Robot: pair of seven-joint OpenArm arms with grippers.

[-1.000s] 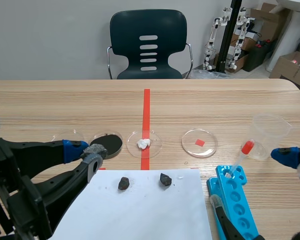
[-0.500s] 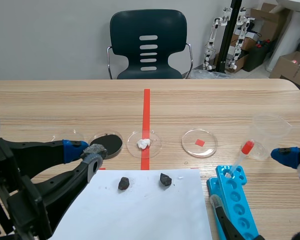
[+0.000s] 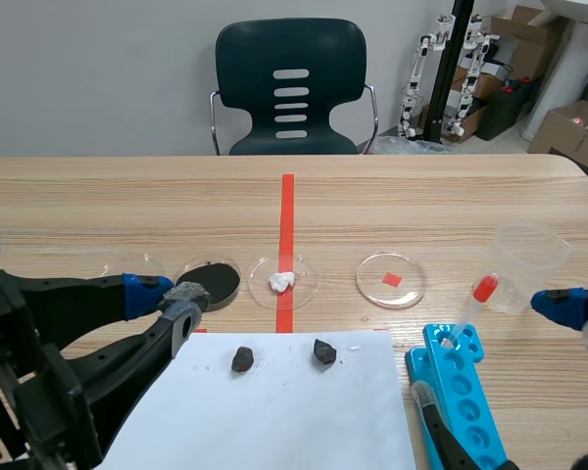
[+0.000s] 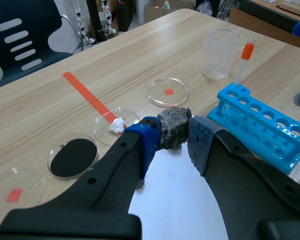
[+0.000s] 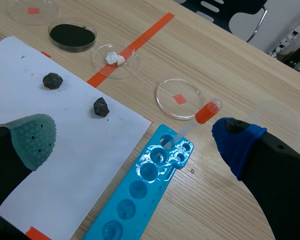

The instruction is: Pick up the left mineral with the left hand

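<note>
One grey mineral (image 4: 174,122) is hanging clamped in our left tool (image 4: 174,139) above the counter (image 3: 421,196). We are judging the pickup done.

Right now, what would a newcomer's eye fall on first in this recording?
The left gripper, low at the scene's left, is shut on a grey mineral. A darker mineral and a second one lie on the white paper, and at the right a bright blue tube rack holds a red-capped dropper.

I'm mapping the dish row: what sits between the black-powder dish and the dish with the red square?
A petri dish holding a white lump, set on the red tape line; the scene view shows it plainly.
</note>
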